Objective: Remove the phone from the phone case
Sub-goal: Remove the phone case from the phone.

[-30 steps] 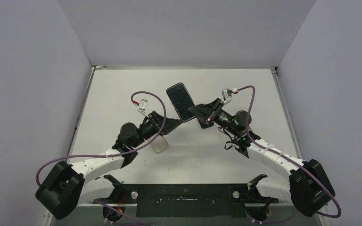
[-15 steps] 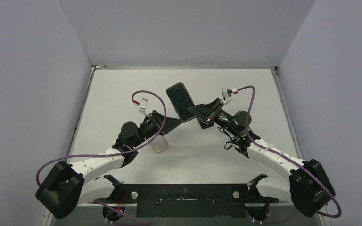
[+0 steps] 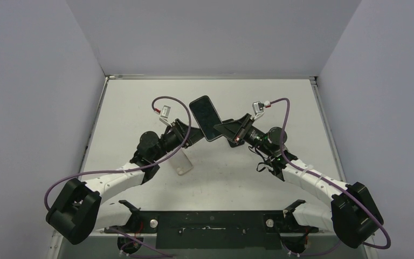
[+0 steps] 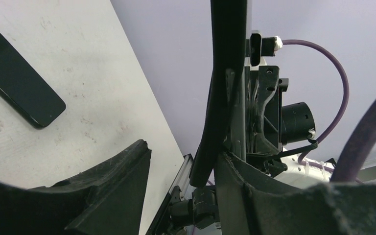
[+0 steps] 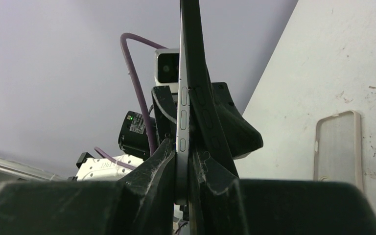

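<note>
I see the phone (image 3: 205,116) held up above the middle of the table (image 3: 285,102), still partly in a black case, with its dark face turned to the overhead camera. The right gripper (image 3: 223,131) is clamped tight on its near end and reaches in from the right. In the right wrist view the phone stands edge-on between that gripper's two fingers, with its side buttons showing. The clear phone case (image 3: 182,164) lies flat on the table, near and left of the phone, well apart from it. It looks empty, but I judge the separation itself is still under way. The long axis of the phone runs from near-right to far-left, and the left gripper (image 3: 197,139) sits just left of that same near end. Its jaws are partly open: in the left wrist view the black case's edge is between the fingers (image 4: 120,183), close against one, with a clear gap to the other. If the left arm is to take the black case, I think it should close across the thin edge.
</note>
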Robot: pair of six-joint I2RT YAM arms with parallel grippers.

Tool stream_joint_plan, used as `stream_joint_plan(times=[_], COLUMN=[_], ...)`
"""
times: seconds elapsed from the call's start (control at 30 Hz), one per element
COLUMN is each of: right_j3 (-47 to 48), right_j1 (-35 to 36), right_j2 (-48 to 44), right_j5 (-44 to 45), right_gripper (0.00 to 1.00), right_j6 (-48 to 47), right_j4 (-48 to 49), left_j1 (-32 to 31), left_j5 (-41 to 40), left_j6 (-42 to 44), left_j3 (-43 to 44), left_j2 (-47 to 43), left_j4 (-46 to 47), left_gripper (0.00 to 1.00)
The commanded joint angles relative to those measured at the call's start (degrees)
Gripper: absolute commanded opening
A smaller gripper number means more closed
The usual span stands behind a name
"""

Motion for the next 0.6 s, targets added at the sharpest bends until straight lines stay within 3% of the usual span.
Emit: stream_joint_plan(times=[0.0,0.1,0.3,0.57], right_j3=[2.5,2.4,3.0,1.9], right_j1=[1.5,1.5,1.4,-0.4], right_j2=[-1.5,-1.4,-0.6,-1.5], right_j5=[-7.8,-7.8,-9.4,-10.7], right_gripper=[0.00,0.00,0.00,0.00], right_j6=[-1.6,-1.6,-2.4,-2.6], right_j4=[3.0,3.3,3.0,2.6], left_j1=[3.0,3.8,5.6,6.2], left_j5=[-1.0,-0.5,-0.6,-6.3], left_j6=[-1.3,-1.6,-0.4,6.1], left_j3=[4.6,4.6,4.1,4.8], left_j2=[0.6,0.9,0.8,-0.1], left_j4=[3.3,3.7,0.8,-11.2], left_gripper=[0.45,0.36,0.00,0.00])
